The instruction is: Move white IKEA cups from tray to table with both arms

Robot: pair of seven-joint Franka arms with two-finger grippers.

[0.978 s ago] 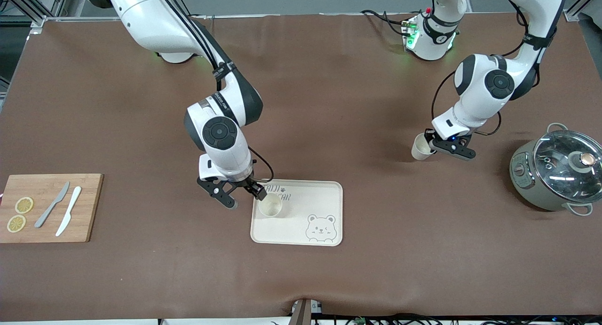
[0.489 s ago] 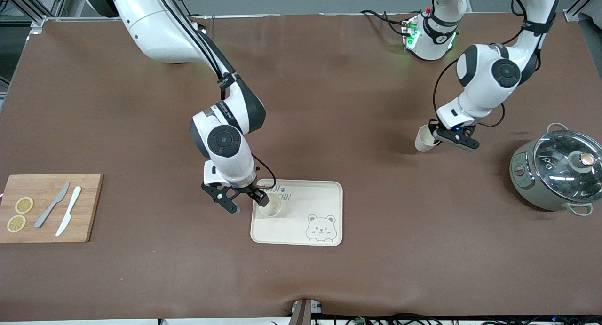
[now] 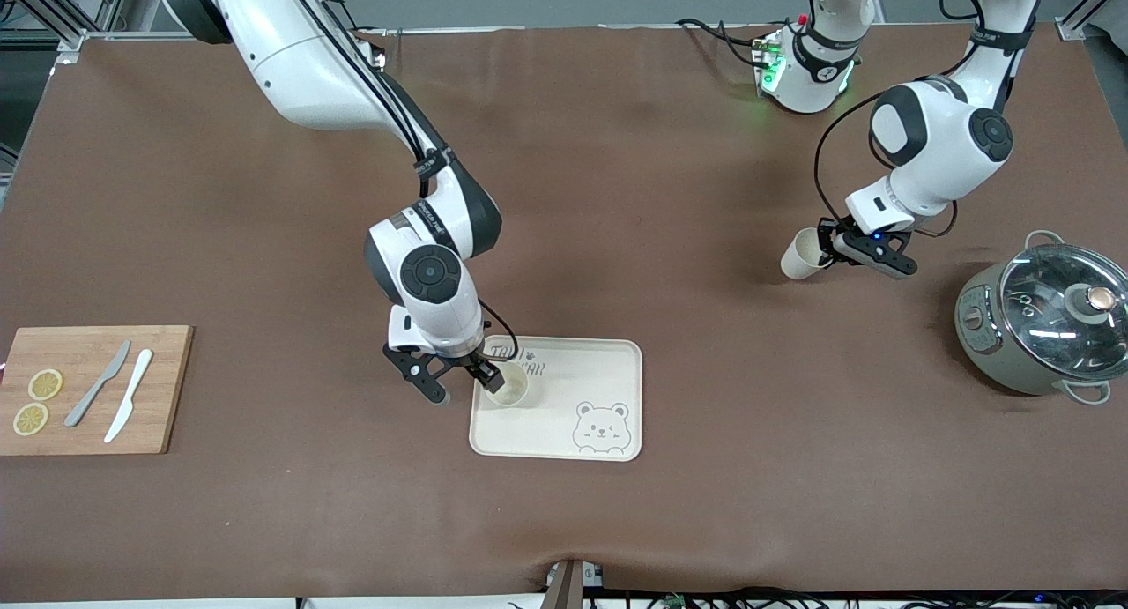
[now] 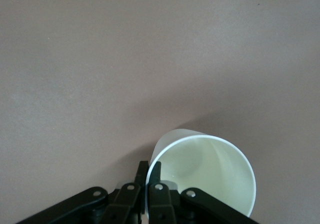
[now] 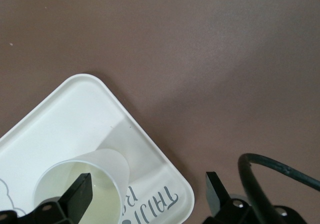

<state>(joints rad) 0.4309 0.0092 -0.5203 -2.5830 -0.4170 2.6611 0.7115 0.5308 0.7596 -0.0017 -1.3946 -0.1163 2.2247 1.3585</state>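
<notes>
One white cup point(image 3: 508, 389) stands upright on the cream bear tray point(image 3: 599, 371), in the corner toward the right arm's end. My right gripper point(image 3: 463, 387) is open and low at that corner. One finger point(image 5: 80, 194) is at the cup's mouth and the other point(image 5: 215, 191) is off the tray over the table. The cup point(image 5: 112, 166) and tray point(image 5: 65, 119) show in the right wrist view. My left gripper point(image 3: 828, 254) is shut on the rim of the second white cup point(image 3: 802, 254) and holds it tilted above bare table near the pot. The left wrist view shows its fingers point(image 4: 156, 176) pinching the cup wall point(image 4: 210, 169).
A grey pot with a glass lid point(image 3: 1044, 318) stands at the left arm's end. A wooden board point(image 3: 88, 389) with two knives and lemon slices lies at the right arm's end. Green lights point(image 3: 768, 63) show on the left arm's base.
My left gripper has carried its tilted cup a little toward the left arm's base. My right gripper, still open, has shifted closer to the cup on the tray.
</notes>
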